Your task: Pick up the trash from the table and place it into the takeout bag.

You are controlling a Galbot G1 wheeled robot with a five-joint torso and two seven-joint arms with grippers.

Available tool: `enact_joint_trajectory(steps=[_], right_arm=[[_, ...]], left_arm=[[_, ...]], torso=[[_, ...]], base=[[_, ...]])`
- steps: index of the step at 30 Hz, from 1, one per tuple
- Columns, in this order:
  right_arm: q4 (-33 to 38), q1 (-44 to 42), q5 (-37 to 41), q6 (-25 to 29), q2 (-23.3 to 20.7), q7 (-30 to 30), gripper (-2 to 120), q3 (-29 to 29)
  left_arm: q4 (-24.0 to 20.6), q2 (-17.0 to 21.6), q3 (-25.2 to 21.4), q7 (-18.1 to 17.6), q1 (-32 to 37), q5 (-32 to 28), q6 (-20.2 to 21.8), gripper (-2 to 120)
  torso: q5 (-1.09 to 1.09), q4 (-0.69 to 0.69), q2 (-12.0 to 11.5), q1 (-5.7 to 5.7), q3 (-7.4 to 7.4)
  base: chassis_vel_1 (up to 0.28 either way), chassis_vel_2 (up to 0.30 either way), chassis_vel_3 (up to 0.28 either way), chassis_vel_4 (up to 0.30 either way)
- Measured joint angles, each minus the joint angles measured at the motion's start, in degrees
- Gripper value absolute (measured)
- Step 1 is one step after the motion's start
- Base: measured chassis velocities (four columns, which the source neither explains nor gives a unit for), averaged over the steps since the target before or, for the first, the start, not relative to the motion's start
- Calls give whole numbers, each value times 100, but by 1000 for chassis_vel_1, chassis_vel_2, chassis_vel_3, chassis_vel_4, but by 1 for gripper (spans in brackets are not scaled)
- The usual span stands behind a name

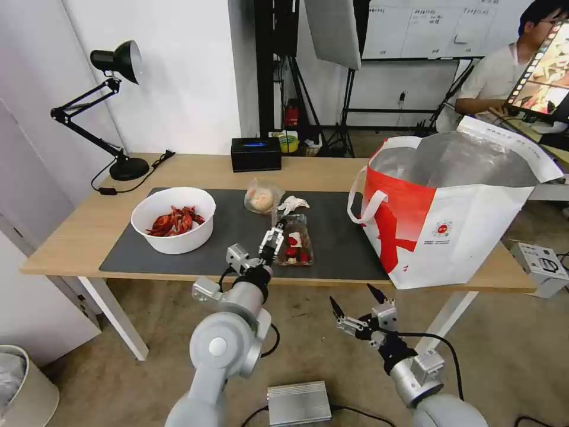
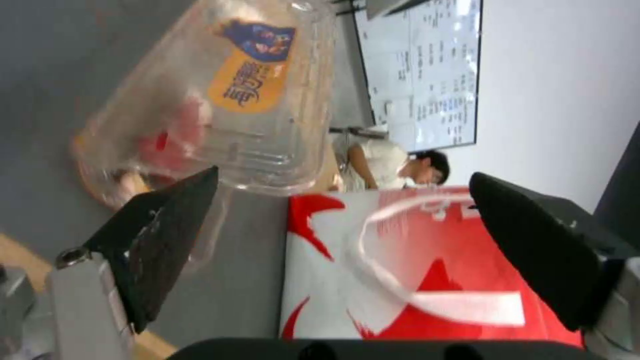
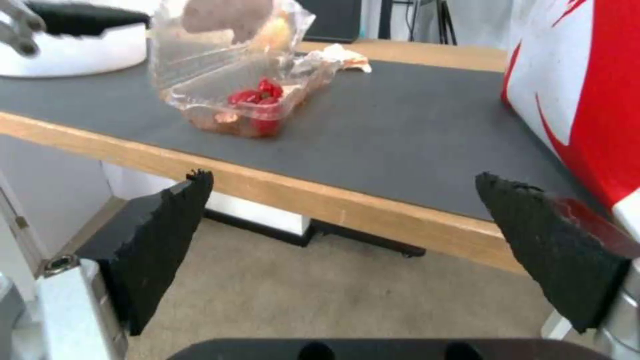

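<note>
Left to right across the table (image 1: 89,228): a desk lamp (image 1: 112,107) stands at the far left corner, off the dark mat (image 1: 338,237), so it stays out of the working area. On the mat's left part sits the white bowl (image 1: 173,219) of red shells, upright and untouched, well apart from either arm. Toward the far middle lie the bagged bun (image 1: 262,197) and, just to its right, the crumpled tissue (image 1: 293,204); behind them, off the mat, is the black box (image 1: 255,153).

Near the mat's front edge lies the clear tray (image 1: 294,239) with red scraps. The left gripper (image 1: 271,237) is at the tray's left side with its fingers apart; in the left wrist view the tray (image 2: 220,95) lies just beyond one fingertip, not yet clamped. This placement suggests an approach to grasp the tray by its side wall.

The right gripper (image 1: 355,299) hangs below and in front of the table edge, fingers spread wide and empty, apparently waiting.

At the right end stands the takeout bag (image 1: 456,213), upright, mouth open, foil lining exposed, ready to receive items from above.
</note>
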Motion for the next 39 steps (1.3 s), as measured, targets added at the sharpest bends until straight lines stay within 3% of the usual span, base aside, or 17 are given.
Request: enact_joint_trajectory(steps=[13,19,21,24,25,28,32,39], right_arm=[[240,-122,-130,0,360,-18,100,80],[254,-190,-143,42,311,-25,100,189],[268,-193,-139,44,301,-25,100,214],[295,-204,-123,45,289,-26,100,261],[295,-204,-123,45,289,-26,100,261],[302,-210,-105,46,283,-26,100,273],[300,-194,-23,44,260,-26,100,276],[242,-148,38,15,231,-26,100,279]], left_arm=[[311,-49,473,38,-211,450,24,100],[526,549,611,250,-677,774,50,99],[598,729,652,361,-784,906,52,95],[836,1384,853,749,-1133,1628,140,82],[836,1384,853,749,-1133,1628,140,82],[1025,2035,1152,1252,-1344,2533,181,65],[1148,2461,1396,1673,-1473,3118,180,52],[1322,2733,1663,2268,-1714,3857,-14,27]], torso=[[-1,0,0,0,0],[-2,0,0,0,0],[-2,0,0,0,0],[-2,0,0,0,0],[-2,0,0,0,0],[-2,0,0,0,0],[-2,1,0,0,0],[-1,0,-1,0,0]], base=[[0,0,0,0],[0,0,0,0],[0,0,0,0],[0,0,0,0],[0,0,0,0],[0,0,0,0],[0,0,0,0],[0,0,0,0]])
